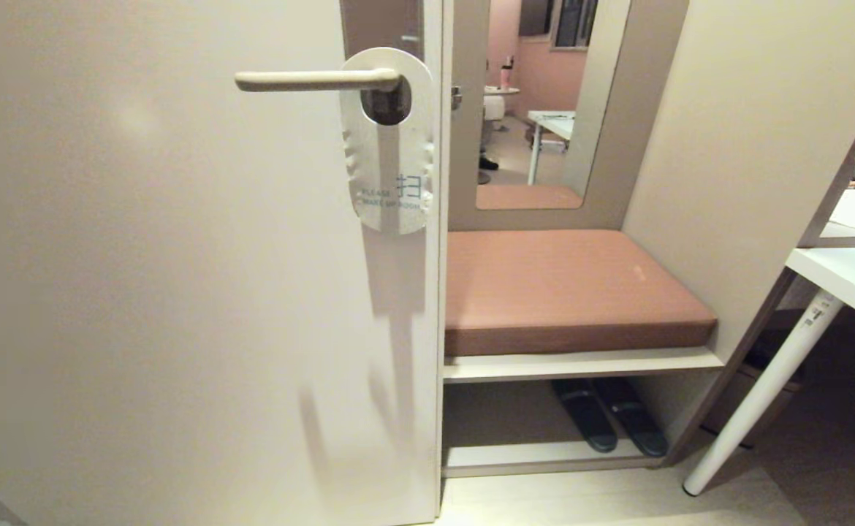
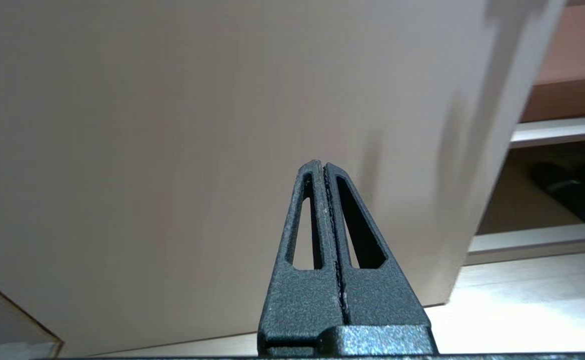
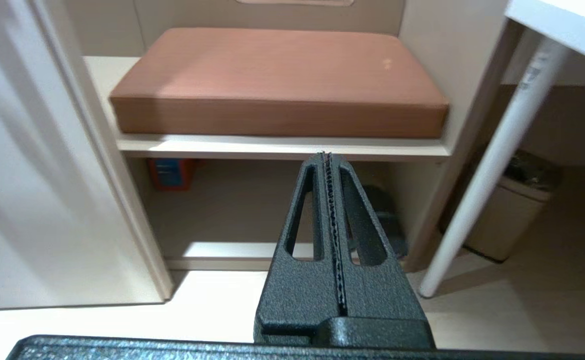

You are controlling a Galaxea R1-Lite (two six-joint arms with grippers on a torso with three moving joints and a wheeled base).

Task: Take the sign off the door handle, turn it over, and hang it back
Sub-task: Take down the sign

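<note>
In the head view we see one flat white card sign (image 1: pixel 389 146) reading "PLEASE MAKE UP ROOM", hung on the slim cream lever door handle (image 1: pixel 310 79) at upper centre; two dark slippers (image 1: pixel 610 416) lie lower right. In the left wrist view, our black left gripper (image 2: pixel 324 167) is pressed closed, empty. In the right wrist view, our black right gripper (image 3: pixel 326 159) is likewise closed, empty.

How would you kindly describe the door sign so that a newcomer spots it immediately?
Start at the large cream door, then follow its slim cream lever handle to the pivot end. The flat white oblong card sign hangs there by its oval hole, uniquely printed with pale blue "PLEASE MAKE UP ROOM".
</note>
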